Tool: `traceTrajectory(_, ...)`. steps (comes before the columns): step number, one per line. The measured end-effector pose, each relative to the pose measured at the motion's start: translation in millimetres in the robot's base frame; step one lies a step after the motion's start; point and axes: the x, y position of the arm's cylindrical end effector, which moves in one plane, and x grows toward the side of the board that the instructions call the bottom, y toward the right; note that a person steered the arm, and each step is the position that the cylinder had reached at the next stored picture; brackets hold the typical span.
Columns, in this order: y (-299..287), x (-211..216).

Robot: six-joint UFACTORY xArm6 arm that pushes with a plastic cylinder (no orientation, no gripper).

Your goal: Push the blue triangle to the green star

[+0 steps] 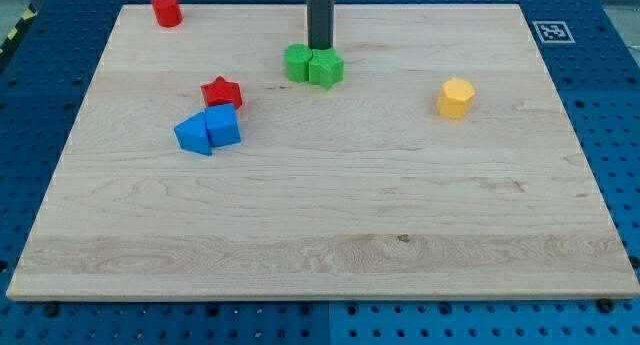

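The green star serves as the landmark here. It sits on the wooden tabletop toward the view's top, a little left of the middle. A green round block touches it on the view's left. My tip stands just above the pair in the view, right at the seam between them, with the rod rising straight out of the view's top. This arm carries no fingers, only the rod, so there is nothing spread or pinched to tell.

The blue triangle lies well apart from the star, down and toward the view's left. A blue cube touches it on the side nearer the star. A red star sits just above the cube, close to it or touching. A red cylinder stands far to the star's left, near the tabletop's top edge. A yellow hexagon rests alone to the star's right and slightly lower
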Motion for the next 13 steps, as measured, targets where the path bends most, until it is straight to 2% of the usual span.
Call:
traceTrajectory(1,-15.0,15.3)
traceTrajectory(4,-23.3,143.1)
traceTrajectory(5,-53.2,178.7)
traceTrajectory(6,-128.6,192.1)
traceTrajectory(7,-198.5,186.6)
traceTrajectory(8,-210.4,159.2)
traceTrajectory(9,-205.6,141.4)
traceTrajectory(12,-87.8,155.6)
traceTrajectory(13,-84.6,174.4)
